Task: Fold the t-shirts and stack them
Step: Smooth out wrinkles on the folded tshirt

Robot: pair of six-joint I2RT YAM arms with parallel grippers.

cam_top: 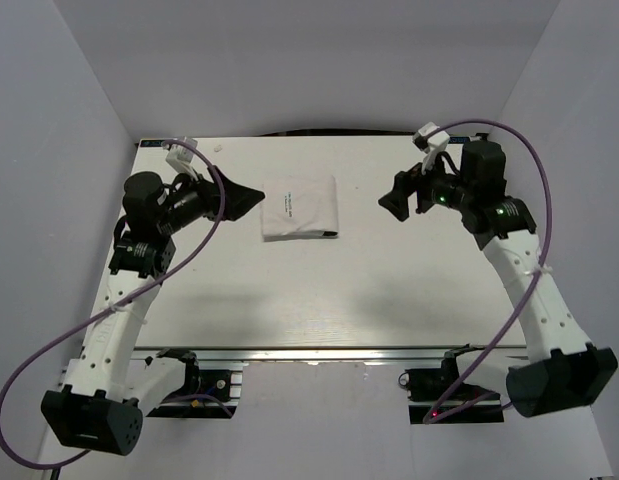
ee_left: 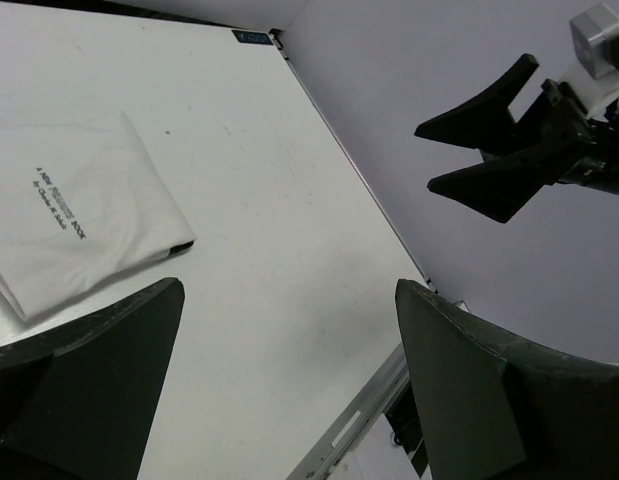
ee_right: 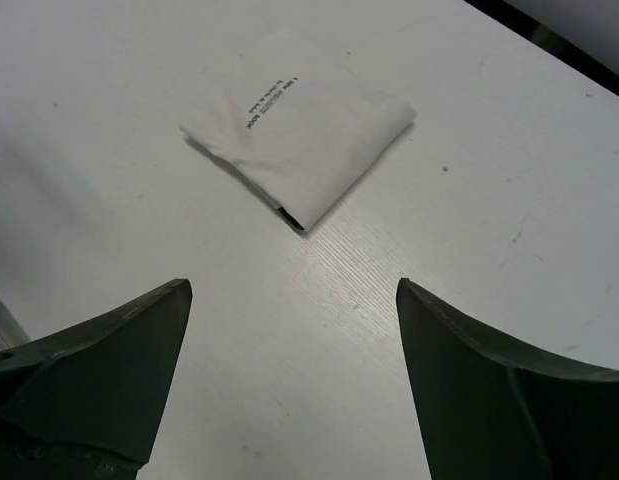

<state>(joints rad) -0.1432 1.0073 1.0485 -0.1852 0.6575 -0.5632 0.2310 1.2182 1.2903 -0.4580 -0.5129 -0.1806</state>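
**Item 1. Left gripper [cam_top: 251, 196].** The jaws are set wide and nothing is held between them. Only bare bench [cam_top: 389, 290] is seen through the gap in the left wrist view. The gripper is held high above the bench, to the left of the folded cloth, and no contact is seen.

**Item 2. Right gripper [cam_top: 392, 203].** The jaws are likewise spread wide and empty. They are pointed at the cloth from the right and kept apart from it.

**Item 3. T-shirt [cam_top: 301, 207].** Only one is seen. It is folded into a compact, roughly square white packet. It is laid flat at the far middle of the bench, between the two grippers. Small black lettering [ee_right: 259, 100] is carried on the top face and can be partly read. A dark edge [ee_right: 289, 212] is exposed at the near right corner.

**Item 4. Step in hand (judged).** The fold appears finished and the packet lies free of both grippers, so clearing the arms is taken as the present step. No second shirt or pile is seen, so this packet is taken as the base of the stack.

**Item 5. Handling note (judged).**
- The jaws are best kept wide and lifted away from the cloth before any sideways travel, so that no layer is snagged or pulled open.
- The packet is expected to be light and to slide easily on the smooth bench, so brushing it should be avoided.
- The arms are best drawn off evenly and away from each other.
- The protruding dark edge may be tucked or pressed flat if a square stack is wanted.
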